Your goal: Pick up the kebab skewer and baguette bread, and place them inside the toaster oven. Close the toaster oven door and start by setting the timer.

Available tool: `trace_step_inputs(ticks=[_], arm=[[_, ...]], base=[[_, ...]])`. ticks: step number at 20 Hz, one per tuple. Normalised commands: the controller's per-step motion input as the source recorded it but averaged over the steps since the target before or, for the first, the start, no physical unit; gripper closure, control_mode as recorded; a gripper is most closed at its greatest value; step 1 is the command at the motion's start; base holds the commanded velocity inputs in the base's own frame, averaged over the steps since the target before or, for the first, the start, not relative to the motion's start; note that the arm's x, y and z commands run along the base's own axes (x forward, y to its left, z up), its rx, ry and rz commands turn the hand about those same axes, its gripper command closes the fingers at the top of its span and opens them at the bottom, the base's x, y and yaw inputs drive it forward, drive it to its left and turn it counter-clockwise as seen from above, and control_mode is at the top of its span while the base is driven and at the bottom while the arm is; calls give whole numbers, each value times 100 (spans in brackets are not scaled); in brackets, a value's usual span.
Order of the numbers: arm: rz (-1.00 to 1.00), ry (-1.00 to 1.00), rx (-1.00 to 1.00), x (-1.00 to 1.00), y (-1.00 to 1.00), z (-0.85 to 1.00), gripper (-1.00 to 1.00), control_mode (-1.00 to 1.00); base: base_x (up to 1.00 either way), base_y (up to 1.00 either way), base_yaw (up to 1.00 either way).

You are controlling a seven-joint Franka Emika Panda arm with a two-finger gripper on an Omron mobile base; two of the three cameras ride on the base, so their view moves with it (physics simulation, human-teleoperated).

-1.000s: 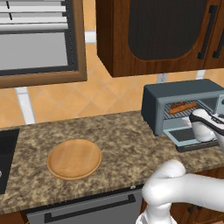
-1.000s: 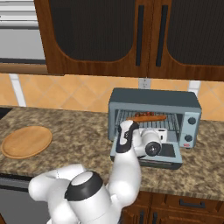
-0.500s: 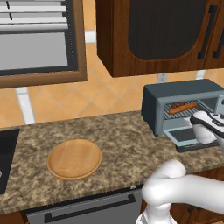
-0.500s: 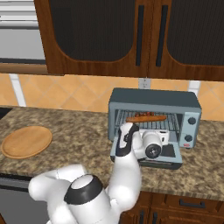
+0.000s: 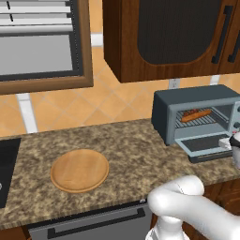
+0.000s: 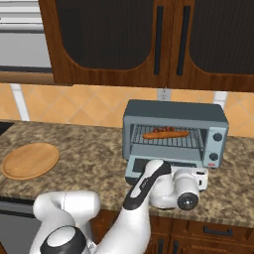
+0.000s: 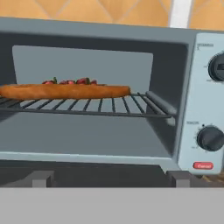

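The slim orange-brown baguette bread (image 7: 65,91) lies lengthwise on the wire rack (image 7: 87,106) inside the boxy grey-blue toaster oven (image 6: 174,133), with the red-chunked kebab skewer (image 7: 72,82) just behind it. The oven's drop-down door (image 5: 205,144) lies open on the speckled granite worktop (image 5: 122,150), near its right end. The gripper (image 7: 111,179) hangs before the opening, fingers spread wide and holding nothing. A round wooden plate (image 5: 79,170) sits well apart, towards the worktop's left front edge.

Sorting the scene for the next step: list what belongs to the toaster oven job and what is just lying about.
Job:
- baguette bread, on the wire rack
- kebab skewer, behind the bread
- toaster oven
- toaster oven door, dropped open
- lower dial on the control strip
- gripper, open, facing the oven

Lying about:
- wooden plate on the counter
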Motion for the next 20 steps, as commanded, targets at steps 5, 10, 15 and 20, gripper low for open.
trace_step_inputs(ticks=[5,10,15,20], arm=[[0,23,0,-100,-26,-1,-100,-100],[0,11,0,-63,0,-37,-100,-100],[0,4,0,-42,8,-55,-100,-100],[0,0,0,-6,5,-11,-100,-100]], base=[[0,0,0],[0,0,0],[0,0,0],[0,0,0]])
